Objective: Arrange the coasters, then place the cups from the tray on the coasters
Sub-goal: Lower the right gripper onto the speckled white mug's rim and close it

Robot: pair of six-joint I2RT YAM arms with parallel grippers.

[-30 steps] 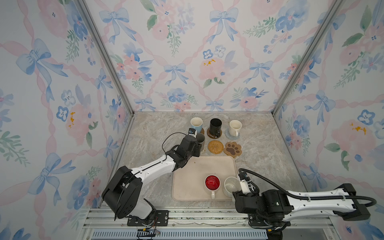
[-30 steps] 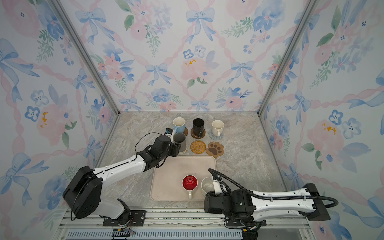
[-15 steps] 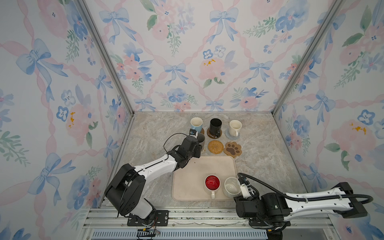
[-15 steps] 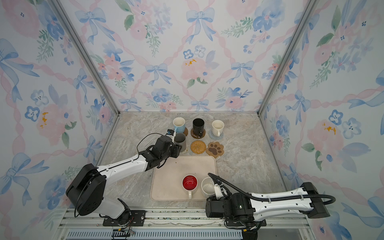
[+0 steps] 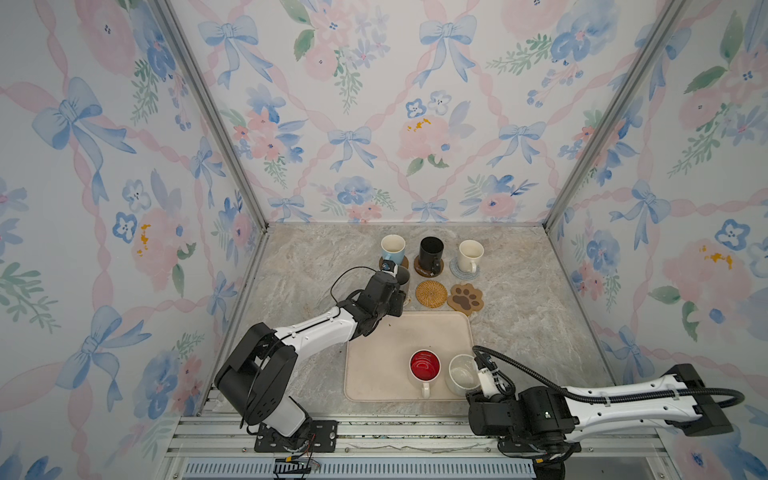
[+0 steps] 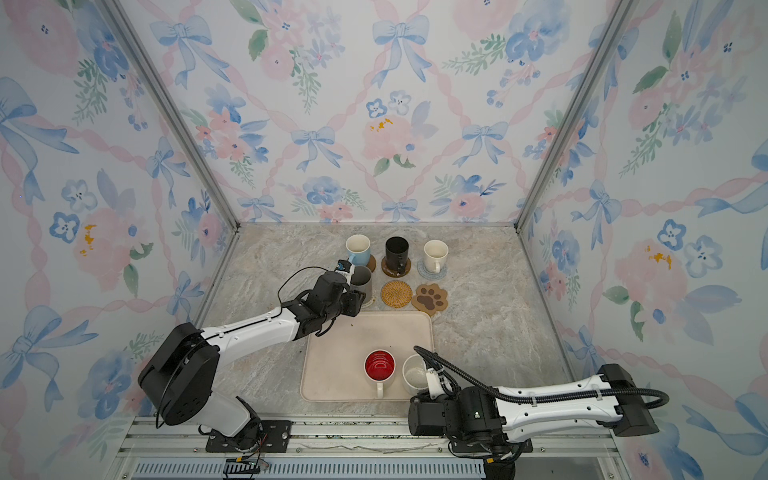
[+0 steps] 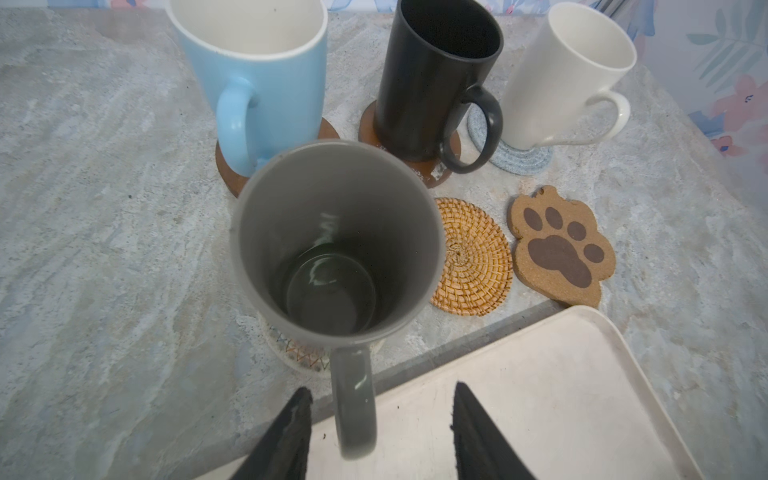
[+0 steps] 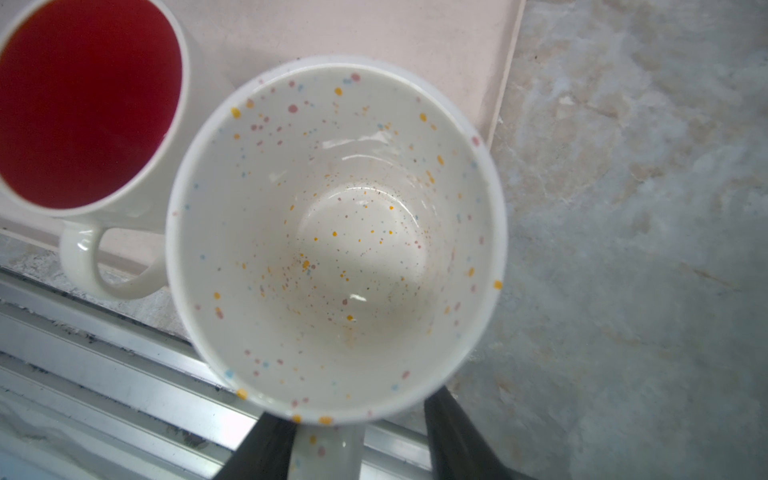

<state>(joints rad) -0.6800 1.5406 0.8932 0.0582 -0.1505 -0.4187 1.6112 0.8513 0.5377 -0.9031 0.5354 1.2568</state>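
The grey cup [image 7: 336, 241] stands on the cream crochet coaster [image 7: 299, 357]. My left gripper [image 7: 382, 388] is open, with the cup's handle between its fingers and a gap on each side; in a top view it [image 5: 399, 299] sits at the tray's far left corner. The light blue [image 5: 392, 249], black [image 5: 431, 253] and cream [image 5: 469, 254] cups stand on coasters in the back row. The rattan coaster [image 5: 431, 294] and paw coaster [image 5: 465, 298] are bare. On the beige tray [image 5: 374, 353] stand the red-inside cup [image 5: 424, 365] and the speckled cup [image 5: 461, 374]. My right gripper [image 8: 353, 428] is open astride the speckled cup's handle.
Flowered walls close in the marble table [image 5: 540, 324] on three sides. A metal rail [image 5: 395, 432] runs along the front edge, just behind the right wrist. The red-inside cup's handle [image 8: 104, 266] points at the rail, close beside the speckled cup.
My right wrist has dropped toward the front rail, and its jaws have narrowed around the speckled cup's handle. The left arm has sunk a little, and the grey cup has stayed put.
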